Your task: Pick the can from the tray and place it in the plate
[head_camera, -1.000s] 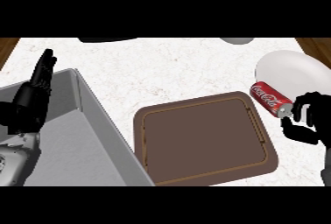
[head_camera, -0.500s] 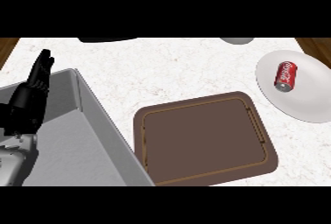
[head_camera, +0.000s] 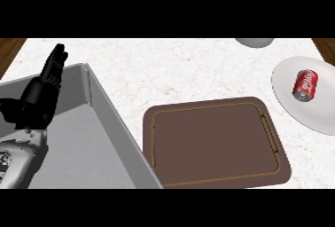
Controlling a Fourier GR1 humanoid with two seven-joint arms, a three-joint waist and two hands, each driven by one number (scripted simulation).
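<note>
A red can (head_camera: 305, 84) lies on its side on the white plate (head_camera: 314, 116) at the right edge of the head view. The brown tray (head_camera: 216, 142) sits at the centre with nothing on it. My left hand (head_camera: 40, 91) rests at the left, fingers straight and pointing up, over the grey box. My right hand does not show in this view.
A large grey box (head_camera: 98, 128) with a tall slanted wall fills the lower left, close against the tray's left side. A grey round object (head_camera: 255, 42) peeks in at the top right. Brown wood shows at the counter's top corners.
One second ago my right hand held the can beside the plate at the right edge. The can now lies on the plate, and the right hand has left the view.
</note>
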